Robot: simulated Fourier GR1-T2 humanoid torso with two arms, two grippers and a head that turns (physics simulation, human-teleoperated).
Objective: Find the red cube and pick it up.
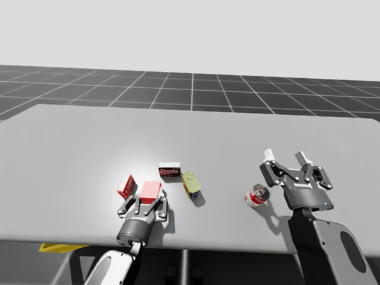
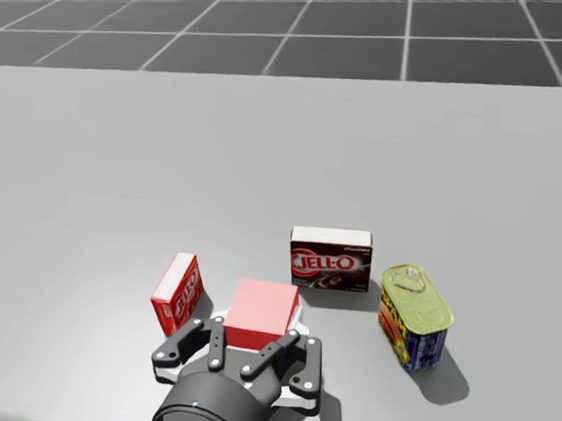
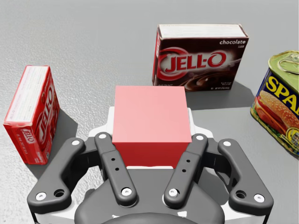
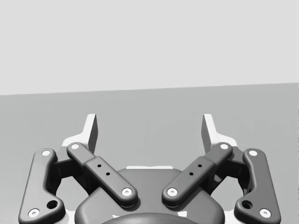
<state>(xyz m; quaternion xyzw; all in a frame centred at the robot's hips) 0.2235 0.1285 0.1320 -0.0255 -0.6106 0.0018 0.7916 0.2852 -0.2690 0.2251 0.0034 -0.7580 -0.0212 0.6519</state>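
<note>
My left tool (image 1: 150, 195) is pinching the red cube (image 3: 150, 116) between both fingers, near the bench's (image 1: 82, 144) front edge; the cube is sitting between a red box (image 3: 32, 114) and a brown box (image 3: 200, 58). My right tool (image 4: 150, 126) is hanging with fingers spread wide, near a red can (image 1: 256, 196).

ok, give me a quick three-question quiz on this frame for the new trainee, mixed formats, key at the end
1. True or false: my right gripper is shut on the red cube.
2. Ahead of the cube, seen from my left gripper, stands: A) a brown box; B) a blue bowl; C) a green bottle.
3. Fill in: the round red can lies nearest my ___ gripper.
Key: 1 false, the right gripper is open with nothing between its fingers; the left gripper is shut on the cube. 2 A. 3 right.
</note>
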